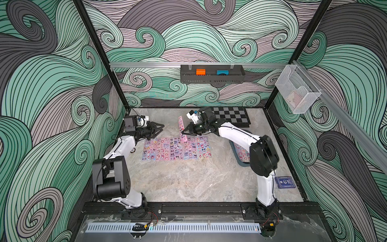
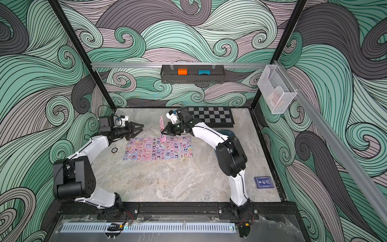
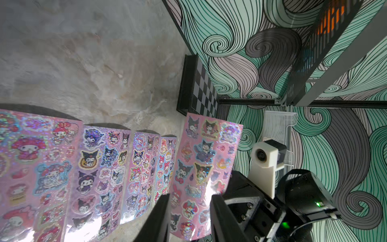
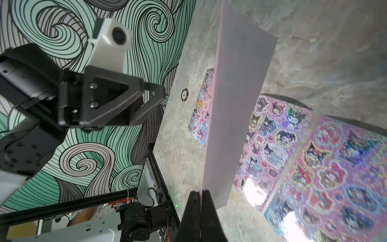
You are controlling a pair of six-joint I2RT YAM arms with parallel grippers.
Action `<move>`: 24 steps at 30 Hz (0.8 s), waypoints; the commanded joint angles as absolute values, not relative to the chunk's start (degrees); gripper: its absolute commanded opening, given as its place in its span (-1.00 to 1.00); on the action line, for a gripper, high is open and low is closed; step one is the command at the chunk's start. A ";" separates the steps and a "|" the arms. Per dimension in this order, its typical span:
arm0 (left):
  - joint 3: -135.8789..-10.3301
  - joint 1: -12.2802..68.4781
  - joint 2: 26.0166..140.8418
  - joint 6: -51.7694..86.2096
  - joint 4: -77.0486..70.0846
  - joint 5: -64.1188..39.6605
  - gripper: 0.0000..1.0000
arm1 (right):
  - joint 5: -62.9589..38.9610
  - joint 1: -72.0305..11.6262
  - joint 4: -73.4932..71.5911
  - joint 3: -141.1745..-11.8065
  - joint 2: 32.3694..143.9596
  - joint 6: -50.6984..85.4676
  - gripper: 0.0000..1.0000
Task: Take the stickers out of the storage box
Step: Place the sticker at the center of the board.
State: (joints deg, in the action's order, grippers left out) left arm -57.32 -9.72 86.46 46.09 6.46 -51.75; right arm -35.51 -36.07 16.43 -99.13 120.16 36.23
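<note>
One sticker sheet [image 1: 180,124] stands on edge above the worktop [image 1: 188,178]. The right claw [image 1: 183,132] pinches it at its side, fingers [image 4: 194,209] closed on it. Below it a row of stickers [image 1: 176,148] lies flat, side by side. There are roughly six sheets, but overlaps blur the count. At least one spare sheet [image 1: 242,152] lies in the storage box [image 1: 233,149], under the right arm. The left claw [image 1: 161,128] hangs open and empty near the row. Around them are one chip [image 2: 114,150], one card pack [image 1: 285,182] and one chessboard [image 1: 231,115].
</note>
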 commanded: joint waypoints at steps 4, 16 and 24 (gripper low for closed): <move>-57.71 -10.53 82.00 43.83 7.53 -48.03 -0.28 | -36.12 -38.65 16.52 -117.12 134.79 39.11 -0.86; -57.66 -10.49 82.44 44.58 5.89 -50.68 -0.28 | -34.37 -38.41 24.69 -158.59 164.54 40.52 -0.84; -57.04 -10.37 82.66 44.56 5.21 -51.05 -0.28 | -30.95 -36.77 20.04 -157.42 167.12 42.19 -0.84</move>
State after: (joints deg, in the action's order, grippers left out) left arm -57.17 -10.11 82.67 45.43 6.39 -49.80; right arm -32.82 -37.76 21.98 -156.53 166.67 41.41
